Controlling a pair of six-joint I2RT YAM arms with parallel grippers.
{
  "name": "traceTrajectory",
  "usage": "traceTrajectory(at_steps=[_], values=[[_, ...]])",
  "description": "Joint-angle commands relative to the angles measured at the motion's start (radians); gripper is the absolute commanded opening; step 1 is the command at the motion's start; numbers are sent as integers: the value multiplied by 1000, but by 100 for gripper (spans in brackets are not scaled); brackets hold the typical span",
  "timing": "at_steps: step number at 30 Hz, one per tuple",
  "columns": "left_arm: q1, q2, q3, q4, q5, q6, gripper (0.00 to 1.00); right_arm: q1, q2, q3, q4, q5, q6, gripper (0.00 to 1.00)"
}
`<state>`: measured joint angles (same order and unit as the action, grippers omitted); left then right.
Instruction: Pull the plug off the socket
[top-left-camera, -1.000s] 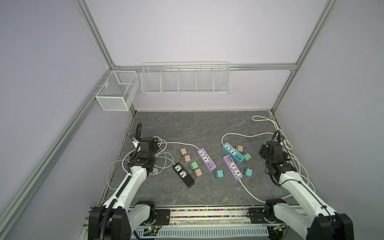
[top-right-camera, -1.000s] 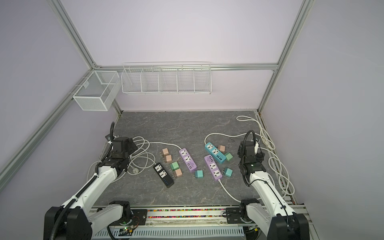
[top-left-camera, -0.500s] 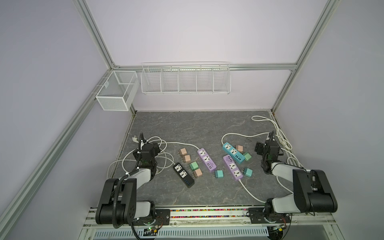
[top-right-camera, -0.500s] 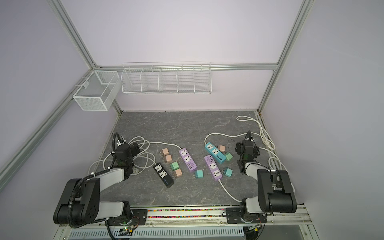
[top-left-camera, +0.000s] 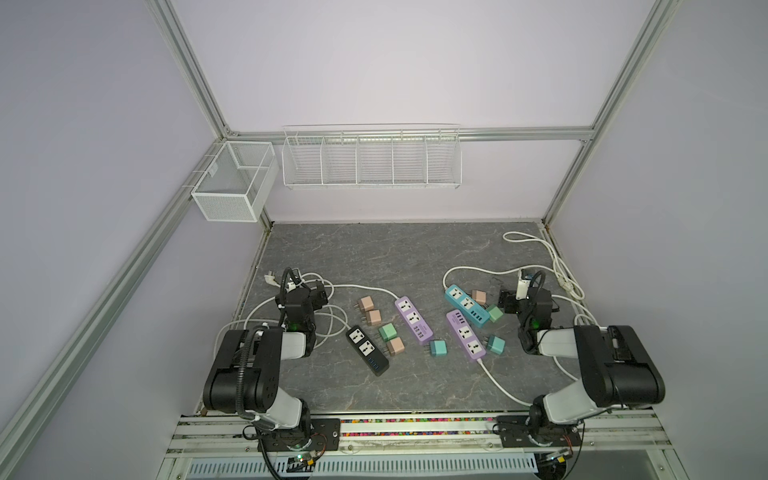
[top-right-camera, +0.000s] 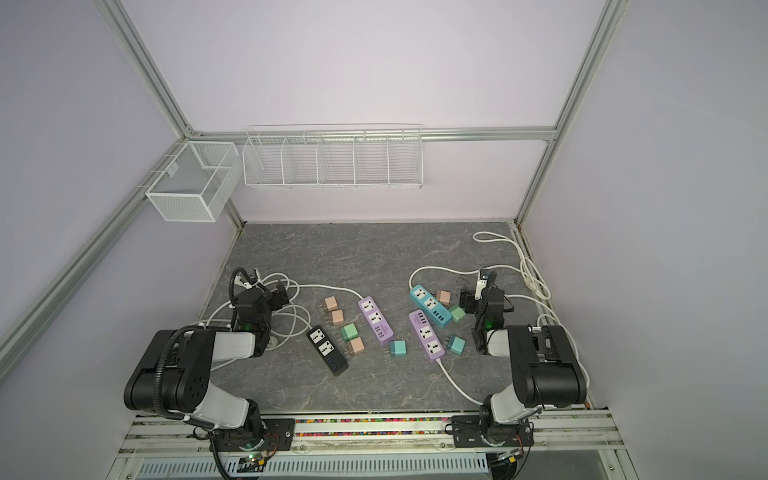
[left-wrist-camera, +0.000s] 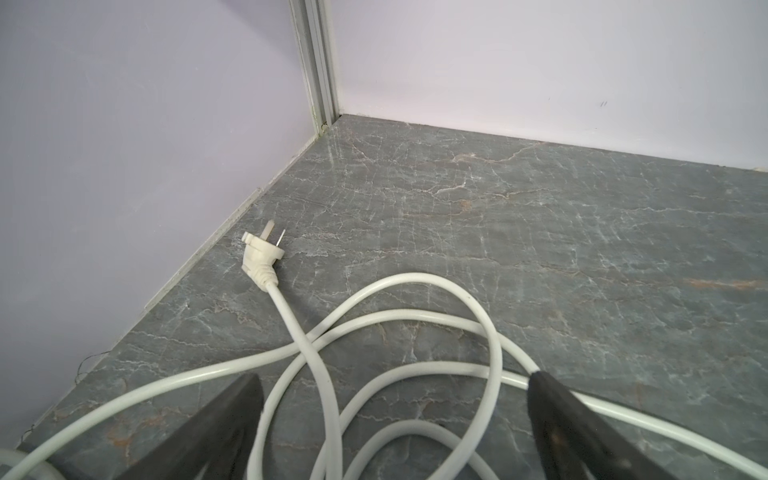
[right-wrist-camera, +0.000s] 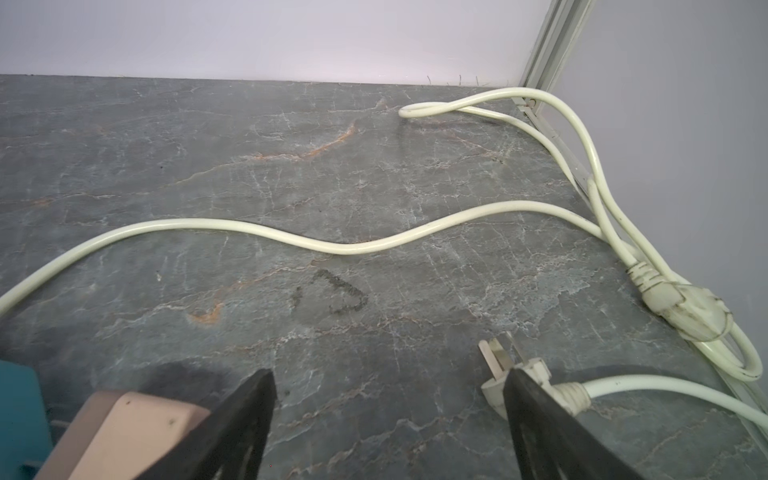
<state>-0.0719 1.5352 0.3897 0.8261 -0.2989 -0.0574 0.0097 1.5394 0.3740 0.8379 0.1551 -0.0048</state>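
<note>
Several power strips lie on the table: a black one (top-left-camera: 368, 347), two purple ones (top-left-camera: 412, 319) (top-left-camera: 465, 340) and a teal one (top-left-camera: 466, 304). Loose cube plugs lie beside them: pink (top-left-camera: 367, 303), green (top-left-camera: 387, 331) and teal (top-left-camera: 438, 348). I see no plug seated in a socket. My left gripper (top-left-camera: 318, 294) (left-wrist-camera: 395, 380) is open over white cord loops (left-wrist-camera: 415, 324). My right gripper (top-left-camera: 505, 301) (right-wrist-camera: 390, 374) is open and empty, with a pink plug (right-wrist-camera: 133, 432) at one side and a white cord plug (right-wrist-camera: 498, 374) at the other.
White cords coil at the left (top-left-camera: 328, 316) and along the right wall (top-left-camera: 561, 270). A loose white cord plug (left-wrist-camera: 262, 253) lies near the left wall. One wire basket hangs on the back frame, another on the left frame.
Both arms have folded down into low poses at the table's front. The grippers stay open, close to where they were. The strips and plugs have not moved.
</note>
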Motion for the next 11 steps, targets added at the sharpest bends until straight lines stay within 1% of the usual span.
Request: traceTrajectory(at_steps=[1,2,4,5,7,9,11], values=[[6,15,0,81,-7,16,99,-1,-8,8,36,-23,-23,89],[6,21,-3,104,-10,23,99,-2,-8,9,34,-23,-24,89],[6,3,12,39,-5,17,99,-1,-7,10,34,-23,-23,89],[5,4,10,42,-5,17,99,-2,-7,9,33,-23,-24,89],[5,21,-2,101,-6,26,99,-2,-5,14,27,-23,-23,89],[6,11,2,68,-3,18,99,-2,-4,14,29,-24,-23,89],[6,19,-2,95,-5,23,99,-2,-7,7,40,-24,-24,89]])
